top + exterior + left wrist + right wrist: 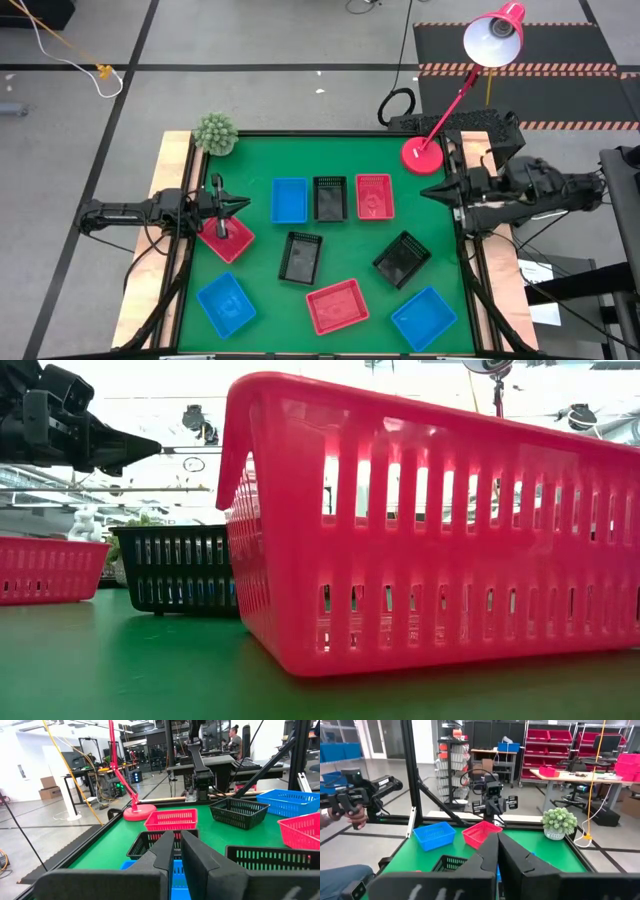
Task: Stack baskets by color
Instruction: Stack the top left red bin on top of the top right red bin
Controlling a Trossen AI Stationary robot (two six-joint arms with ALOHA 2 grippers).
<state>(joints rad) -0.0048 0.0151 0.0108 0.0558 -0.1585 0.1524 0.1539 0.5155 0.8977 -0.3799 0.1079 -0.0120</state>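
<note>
Green table mat [340,270], nine perforated plastic baskets spread out, none stacked.

Near edge row, seen from above: blue mesh basket [225,304] at left, tilted; big red mesh basket [337,305] in the middle, which fills the low view [430,530] and blocks most of the table behind it; another blue basket [424,318] at right.

Middle band: black mesh basket [301,257] and a second black basket [402,258], turned diagonally, both apart from neighbours. Red basket [225,236] at the left edge, tilted, directly under the left gripper [222,207].

Far row: blue basket [289,200], black basket [330,198], red basket [374,195], side by side, close, upright.

Left gripper hovers over the left-edge red basket; fingers nearly together with a thin gap, nothing between them in the left wrist view [176,851]. It does not touch the basket.

Right gripper [437,190] sits at the right table edge, fingers pressed closed, empty [497,851], just beside the round red lamp base [422,155]. The lamp's red arm slants up to its shade [494,36] beyond the table.

Small green potted plant [215,133] at the far left corner. A person's hand [355,817] on a handle beyond the table in the right wrist view.
</note>
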